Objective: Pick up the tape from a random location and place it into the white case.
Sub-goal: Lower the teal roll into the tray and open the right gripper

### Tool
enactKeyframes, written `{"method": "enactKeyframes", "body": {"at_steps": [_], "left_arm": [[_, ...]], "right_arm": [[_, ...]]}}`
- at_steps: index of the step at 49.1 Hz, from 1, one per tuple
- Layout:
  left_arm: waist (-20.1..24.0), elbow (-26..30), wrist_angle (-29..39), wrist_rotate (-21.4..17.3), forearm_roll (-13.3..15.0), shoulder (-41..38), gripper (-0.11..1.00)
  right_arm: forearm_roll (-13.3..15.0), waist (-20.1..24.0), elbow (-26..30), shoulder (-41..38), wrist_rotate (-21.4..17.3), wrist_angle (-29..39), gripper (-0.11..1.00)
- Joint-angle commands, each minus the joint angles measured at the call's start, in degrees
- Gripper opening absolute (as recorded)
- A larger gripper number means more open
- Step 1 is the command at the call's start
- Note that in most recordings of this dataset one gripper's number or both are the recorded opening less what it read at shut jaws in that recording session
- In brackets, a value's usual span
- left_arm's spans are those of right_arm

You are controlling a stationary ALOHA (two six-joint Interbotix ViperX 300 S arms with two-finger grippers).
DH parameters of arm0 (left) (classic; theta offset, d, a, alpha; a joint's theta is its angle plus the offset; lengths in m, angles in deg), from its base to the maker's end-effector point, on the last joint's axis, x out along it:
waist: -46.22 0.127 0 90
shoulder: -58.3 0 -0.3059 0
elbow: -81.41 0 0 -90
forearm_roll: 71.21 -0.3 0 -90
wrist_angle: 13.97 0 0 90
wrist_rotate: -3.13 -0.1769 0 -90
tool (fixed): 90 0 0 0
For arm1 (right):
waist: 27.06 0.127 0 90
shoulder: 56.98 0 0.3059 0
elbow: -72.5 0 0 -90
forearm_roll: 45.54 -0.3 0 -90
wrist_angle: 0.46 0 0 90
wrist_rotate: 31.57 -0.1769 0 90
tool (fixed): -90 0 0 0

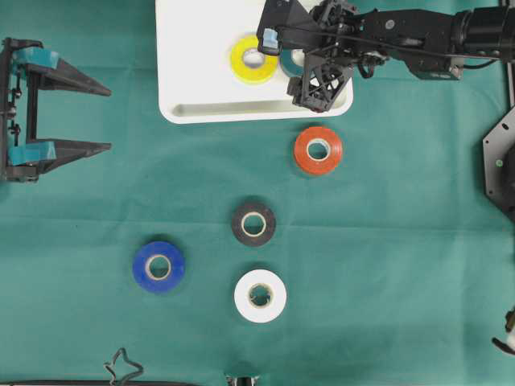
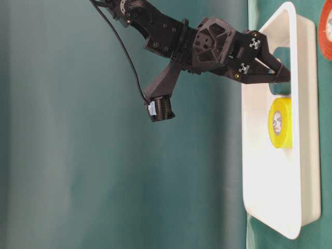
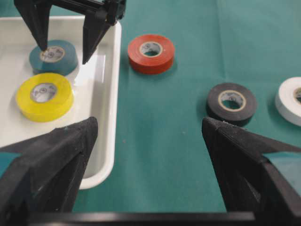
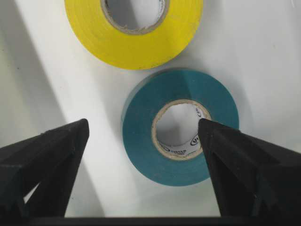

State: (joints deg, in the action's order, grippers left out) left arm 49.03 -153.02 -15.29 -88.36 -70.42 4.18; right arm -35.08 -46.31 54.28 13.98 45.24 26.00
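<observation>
Your right gripper (image 3: 63,44) is wide open, holding nothing, over the teal roll (image 4: 181,127) in the case (image 1: 193,108): lift straight up w/o clipping it.

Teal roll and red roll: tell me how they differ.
The teal roll lies inside the white case; the red roll lies outside it on the green cloth. The right tool hangs open over the teal roll; nothing hangs over the red roll. Both lie flat, with pale cores.
</observation>
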Motion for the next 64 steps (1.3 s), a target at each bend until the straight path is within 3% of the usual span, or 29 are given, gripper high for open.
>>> {"method": "enactKeyframes", "body": {"at_steps": [1, 11, 23, 41, 64], "left_arm": [[0.18, 1.05, -0.53, 0.09, -0.09, -0.18, 0.96], [0.18, 1.05, -0.53, 0.09, 0.00, -0.18, 0.96], [0.18, 1.05, -0.53, 0.09, 0.00, -0.18, 0.96], [0.18, 0.97, -0.53, 0.09, 0.00, -0.18, 0.96], [0.18, 1.05, -0.53, 0.09, 0.00, -0.18, 0.96]], "right_arm": [[0.09, -0.18, 1.41, 0.97, -0.18, -0.09, 0.90], [0.09, -0.18, 2.29, 2.72, -0.09, 1.67, 0.90], [0.35, -0.18, 5.19, 8.61, 0.88, 8.70, 0.90], [4.22, -0.09, 9.84, 15.91, 0.88, 20.74, 0.90], [4.66, -0.18, 9.93, 18.02, 0.79, 21.01, 0.90]]}}
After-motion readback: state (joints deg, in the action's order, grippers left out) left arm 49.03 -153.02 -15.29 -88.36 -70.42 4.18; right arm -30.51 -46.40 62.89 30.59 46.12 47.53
